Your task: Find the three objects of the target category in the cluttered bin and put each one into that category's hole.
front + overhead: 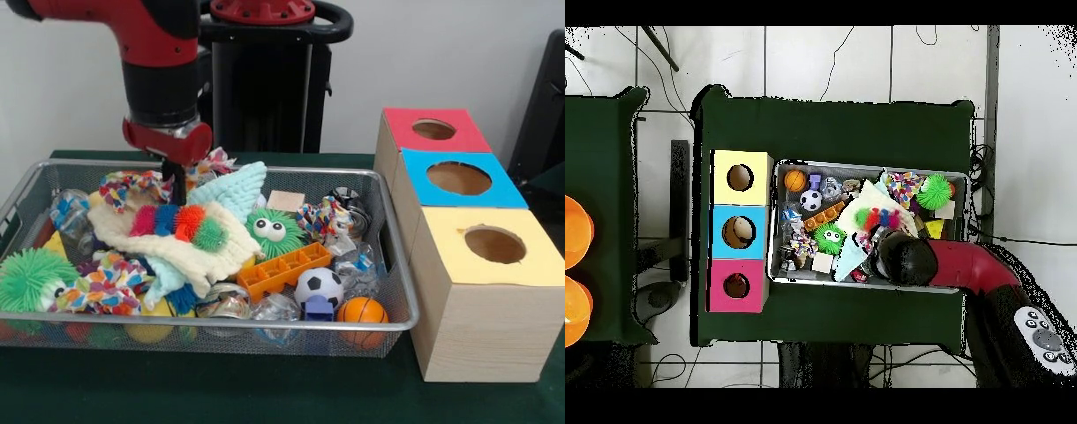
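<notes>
Three pale wooden boxes stand in a row beside the silver wire-mesh bin (399,265) on the green table (265,393); the box nearest the table's robot-side edge has the red top with the round hole (433,129). Hand (179,187) reaches down into the bin's robot-side part, by a cream plush wing (190,243) and a rainbow fuzzy caterpillar (181,221); whether its fingers are spread cannot be told. No striped or tan animal toy can be made out among the clutter.
</notes>
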Robot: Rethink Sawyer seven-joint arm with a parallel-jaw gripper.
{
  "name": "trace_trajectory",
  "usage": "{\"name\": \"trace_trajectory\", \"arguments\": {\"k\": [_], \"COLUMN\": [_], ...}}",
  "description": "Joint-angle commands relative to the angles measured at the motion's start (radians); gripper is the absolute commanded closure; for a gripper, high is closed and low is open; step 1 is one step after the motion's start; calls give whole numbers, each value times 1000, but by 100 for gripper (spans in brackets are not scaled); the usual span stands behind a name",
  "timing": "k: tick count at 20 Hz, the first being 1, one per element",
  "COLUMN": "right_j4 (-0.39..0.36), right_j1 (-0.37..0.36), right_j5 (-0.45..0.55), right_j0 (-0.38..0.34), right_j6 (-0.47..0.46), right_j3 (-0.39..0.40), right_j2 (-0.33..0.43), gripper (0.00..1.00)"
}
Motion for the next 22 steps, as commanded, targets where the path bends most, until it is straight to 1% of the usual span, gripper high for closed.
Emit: {"name": "trace_trajectory", "arguments": {"k": [1,2,3,5,7,8,11,15,19,20,22], "right_j4": [145,158,162,161,151,152,149,149,153,154,152], "right_j1": [-222,-215,-198,-131,-45,-8,61,92,94,93,91], "right_j5": [223,201,147,54,-22,-38,-82,-111,-110,-124,-144], "right_j0": [82,98,106,133,150,152,180,199,206,207,215], "right_j6": [9,40,65,104,104,96,90,84,66,72,89], "right_j3": [112,120,128,104,46,20,-53,-96,-102,-97,-96], "right_j2": [52,51,57,53,48,50,27,9,3,-1,-14], "gripper": [100,100,100,100,100,100,100,100,100,0,0]}}
